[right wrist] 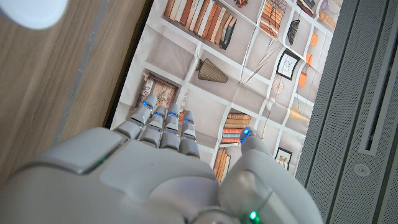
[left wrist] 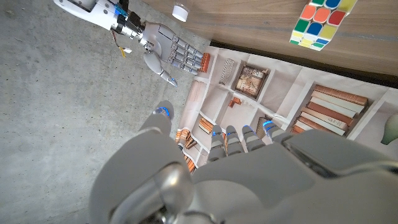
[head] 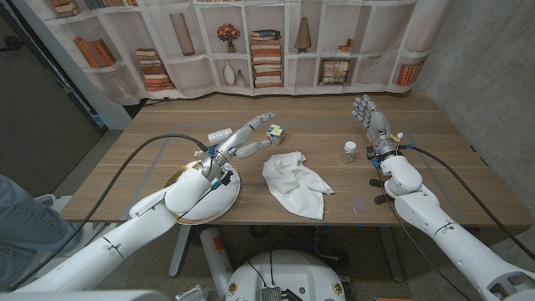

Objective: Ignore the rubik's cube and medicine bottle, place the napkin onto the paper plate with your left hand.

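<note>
White crumpled cloth, the napkin (head: 296, 183), is seen lying in soft folds at the lower middle of the head view, on the brown wood-grain table (head: 334, 117), touched by neither robot hand. To its left, near the table's front edge, the round paper plate (head: 227, 203) is seen, pale with a thin raised rim and partly covered by the left arm. The left robot hand (head: 247, 139) is held above the table left of centre, fingers stretched out and apart, nothing in it; its tips point toward the rubik's cube (head: 276, 132), a small block of coloured squares just above the napkin. A small medicine bottle (head: 349, 151) with a white cap stands right of the napkin. The right robot hand (head: 369, 116) is seen at the upper right, fingers straight and together, holding nothing, well apart from the bottle. Bare table is left between napkin and plate rim. A printed bookshelf backdrop (head: 267, 42) hangs behind the table's far edge.
</note>
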Action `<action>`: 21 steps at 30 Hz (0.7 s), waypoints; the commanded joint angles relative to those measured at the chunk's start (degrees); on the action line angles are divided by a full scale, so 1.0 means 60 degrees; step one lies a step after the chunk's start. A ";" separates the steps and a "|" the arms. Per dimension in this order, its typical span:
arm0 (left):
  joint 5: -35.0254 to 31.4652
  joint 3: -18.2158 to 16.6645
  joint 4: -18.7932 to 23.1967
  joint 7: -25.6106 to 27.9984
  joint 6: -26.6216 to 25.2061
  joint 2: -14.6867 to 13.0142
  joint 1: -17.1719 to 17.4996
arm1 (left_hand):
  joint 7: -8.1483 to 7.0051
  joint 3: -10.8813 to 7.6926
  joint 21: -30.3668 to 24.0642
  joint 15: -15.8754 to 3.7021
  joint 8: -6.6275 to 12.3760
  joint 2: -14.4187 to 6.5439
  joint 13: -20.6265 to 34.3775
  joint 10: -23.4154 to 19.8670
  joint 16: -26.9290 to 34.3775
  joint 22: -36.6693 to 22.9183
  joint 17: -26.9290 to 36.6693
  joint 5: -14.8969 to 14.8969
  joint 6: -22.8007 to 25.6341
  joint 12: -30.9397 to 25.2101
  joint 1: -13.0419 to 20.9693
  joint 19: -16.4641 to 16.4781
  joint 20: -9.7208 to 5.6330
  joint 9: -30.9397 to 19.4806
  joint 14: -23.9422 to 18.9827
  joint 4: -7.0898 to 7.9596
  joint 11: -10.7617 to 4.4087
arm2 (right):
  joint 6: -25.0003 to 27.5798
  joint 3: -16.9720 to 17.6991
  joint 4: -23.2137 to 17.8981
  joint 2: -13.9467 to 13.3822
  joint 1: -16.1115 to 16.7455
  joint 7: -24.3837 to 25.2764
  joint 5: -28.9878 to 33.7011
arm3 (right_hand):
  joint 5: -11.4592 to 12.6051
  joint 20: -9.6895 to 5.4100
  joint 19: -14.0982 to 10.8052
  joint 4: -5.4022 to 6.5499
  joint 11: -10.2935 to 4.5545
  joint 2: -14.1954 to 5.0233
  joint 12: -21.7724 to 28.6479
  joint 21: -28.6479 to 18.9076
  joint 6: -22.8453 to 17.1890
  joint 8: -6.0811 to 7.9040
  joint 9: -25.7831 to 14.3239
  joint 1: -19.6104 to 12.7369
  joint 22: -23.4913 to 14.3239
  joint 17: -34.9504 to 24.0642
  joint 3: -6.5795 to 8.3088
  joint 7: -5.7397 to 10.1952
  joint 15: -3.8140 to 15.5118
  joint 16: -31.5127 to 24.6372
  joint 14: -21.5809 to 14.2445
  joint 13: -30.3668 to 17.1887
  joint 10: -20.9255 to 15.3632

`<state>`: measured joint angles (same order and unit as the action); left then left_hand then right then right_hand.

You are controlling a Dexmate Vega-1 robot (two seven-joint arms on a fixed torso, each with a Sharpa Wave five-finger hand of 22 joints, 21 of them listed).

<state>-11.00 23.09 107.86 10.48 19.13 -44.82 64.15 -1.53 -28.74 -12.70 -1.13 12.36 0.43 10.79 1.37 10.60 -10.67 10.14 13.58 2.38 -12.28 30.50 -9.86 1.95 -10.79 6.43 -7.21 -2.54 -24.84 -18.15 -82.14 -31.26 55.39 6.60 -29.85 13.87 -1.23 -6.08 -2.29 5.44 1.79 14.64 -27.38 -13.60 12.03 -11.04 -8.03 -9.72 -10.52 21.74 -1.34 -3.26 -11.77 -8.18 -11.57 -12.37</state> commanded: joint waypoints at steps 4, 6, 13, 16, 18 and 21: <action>-0.0441 0.0171 0.0271 -0.0051 -0.0475 -0.0152 -0.0050 | -0.0002 -0.0037 0.0021 0.0016 -0.0025 -0.0015 0.0039 0.0006 0.0010 -0.0020 0.0018 -0.0004 0.0020 0.0004 0.0141 -0.0125 0.0122 -0.0039 0.0009 -0.0079 -0.0078 | 0.0059 -0.0011 -0.0062 -0.0051 0.0026 -0.0042 -0.0019 | 0.0003 0.0023 0.0011 -0.0067 -0.0008 -0.0046 0.0022 0.0023 0.0055 -0.0022 -0.0056 -0.0083 -0.0057 -0.0041 0.0029 0.0011 0.0037 0.0006 0.0042 -0.0021 0.0023; -0.0536 0.0210 0.0303 -0.0045 -0.0539 -0.0164 -0.0069 | -0.0005 -0.0036 0.0020 0.0024 -0.0023 -0.0012 0.0039 0.0002 0.0015 -0.0020 0.0019 -0.0003 0.0030 0.0004 0.0152 -0.0121 0.0121 -0.0039 -0.0002 -0.0083 -0.0077 | 0.0024 -0.0018 -0.0029 -0.0041 0.0009 -0.0058 -0.0007 | 0.0003 0.0023 0.0011 -0.0067 -0.0008 -0.0046 0.0022 0.0023 0.0055 -0.0022 -0.0056 -0.0083 -0.0057 -0.0041 0.0029 0.0011 0.0037 0.0006 0.0042 -0.0021 0.0023; -0.1173 0.0410 0.0541 -0.0048 -0.1011 -0.0249 -0.0154 | -0.0010 -0.0032 0.0036 0.0027 -0.0026 -0.0001 0.0040 0.0015 0.0015 -0.0021 0.0020 -0.0002 0.0050 0.0014 0.0198 -0.0149 0.0119 -0.0040 -0.0007 -0.0098 -0.0097 | 0.0024 -0.0028 0.0054 0.0005 -0.0031 -0.0109 -0.0078 | 0.0003 0.0023 0.0011 -0.0067 -0.0008 -0.0046 0.0022 0.0023 0.0055 -0.0022 -0.0056 -0.0083 -0.0057 -0.0041 0.0029 0.0011 0.0037 0.0006 0.0042 -0.0021 0.0023; -0.1260 0.0472 0.0578 -0.0069 -0.1098 -0.0272 -0.0192 | -0.0041 -0.0030 0.0040 0.0024 -0.0039 0.0004 0.0041 0.0029 0.0011 -0.0022 0.0021 -0.0002 0.0029 0.0022 0.0219 -0.0152 0.0120 -0.0040 0.0002 -0.0105 -0.0099 | 0.0022 -0.0033 0.0076 0.0016 -0.0039 -0.0107 -0.0079 | 0.0003 0.0023 0.0011 -0.0067 -0.0008 -0.0046 0.0022 0.0023 0.0055 -0.0022 -0.0056 -0.0083 -0.0057 -0.0041 0.0029 0.0011 0.0037 0.0006 0.0042 -0.0021 0.0023; -0.1379 0.0541 0.0615 -0.0094 -0.1184 -0.0282 -0.0233 | -0.0047 -0.0029 0.0043 0.0025 -0.0042 0.0007 0.0041 0.0034 0.0010 -0.0022 0.0021 -0.0001 0.0028 0.0025 0.0230 -0.0157 0.0122 -0.0041 0.0005 -0.0108 -0.0085 | -0.0003 -0.0045 0.0114 0.0019 -0.0057 -0.0131 -0.0064 | 0.0003 0.0023 0.0011 -0.0067 -0.0008 -0.0046 0.0022 0.0023 0.0055 -0.0022 -0.0056 -0.0083 -0.0057 -0.0041 0.0029 0.0011 0.0037 0.0006 0.0042 -0.0021 0.0023; -0.1601 0.0643 0.0701 -0.0151 -0.1383 -0.0311 -0.0290 | -0.0057 -0.0027 0.0048 0.0019 -0.0057 0.0012 0.0041 0.0034 0.0012 -0.0022 0.0022 0.0001 -0.0001 0.0026 0.0244 -0.0166 0.0120 -0.0041 0.0000 -0.0111 -0.0100 | -0.0001 -0.0041 0.0116 0.0033 -0.0059 -0.0121 -0.0081 | 0.0003 0.0023 0.0011 -0.0067 -0.0008 -0.0046 0.0022 0.0023 0.0055 -0.0022 -0.0056 -0.0083 -0.0057 -0.0041 0.0029 0.0011 0.0037 0.0006 0.0042 -0.0021 0.0023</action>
<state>-16.46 25.16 110.50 10.18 14.26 -46.12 63.35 -1.54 -28.75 -12.46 -1.13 12.27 0.49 10.79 1.37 10.60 -10.67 10.14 13.58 2.37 -12.30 31.46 -9.85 2.60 -10.79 6.43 -7.51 -2.54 -24.61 -18.27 -82.03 -31.37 55.32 6.08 -30.15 13.87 -1.23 -6.08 -2.29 5.44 1.79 14.64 -27.37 -13.60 12.03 -11.04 -8.03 -9.72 -10.52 21.74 -1.34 -3.26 -11.77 -8.18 -11.57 -12.37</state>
